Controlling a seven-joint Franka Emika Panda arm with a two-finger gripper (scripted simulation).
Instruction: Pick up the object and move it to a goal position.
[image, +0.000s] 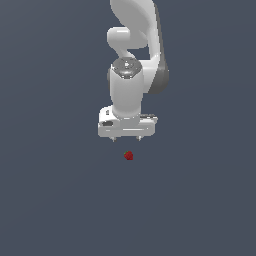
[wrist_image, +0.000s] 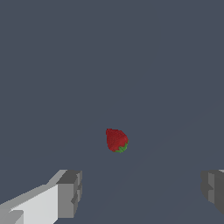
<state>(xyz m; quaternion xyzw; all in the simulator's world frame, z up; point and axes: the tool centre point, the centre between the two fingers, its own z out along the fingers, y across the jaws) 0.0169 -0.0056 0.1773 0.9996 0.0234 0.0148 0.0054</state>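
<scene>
Strawberry-like object (image: 129, 155), dark red with a green bit at one end, lies alone on the plain grey surface (image: 50, 200) just below the white gripper (image: 127, 139), untouched, the two fingers (wrist_image: 70, 192) spread wide apart and holding nothing

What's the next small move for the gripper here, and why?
Probably a short descent, trimmed to centre on the strawberry. The gripper is open, with both fingers wide apart in the wrist view, and hangs above the fruit, which sits free and untouched just past the fingertips, so nothing is within closing range yet.
</scene>
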